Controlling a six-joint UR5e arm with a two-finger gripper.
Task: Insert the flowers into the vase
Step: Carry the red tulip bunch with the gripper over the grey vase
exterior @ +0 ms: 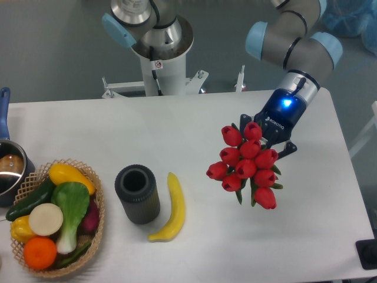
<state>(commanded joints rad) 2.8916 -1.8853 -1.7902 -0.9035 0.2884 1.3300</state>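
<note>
The flowers, a bunch of red tulip buds with green leaves, hang in the air over the right half of the table. Their stems are hidden behind the buds, where my gripper is shut on them; its fingers are mostly covered by the bunch. The vase, a short dark grey ribbed cylinder with an open round mouth, stands upright on the table well to the left of the flowers, with nothing in it.
A yellow banana lies just right of the vase. A wicker basket of vegetables and fruit sits at the front left. A pot with a blue handle stands at the left edge. The robot base rises behind the table.
</note>
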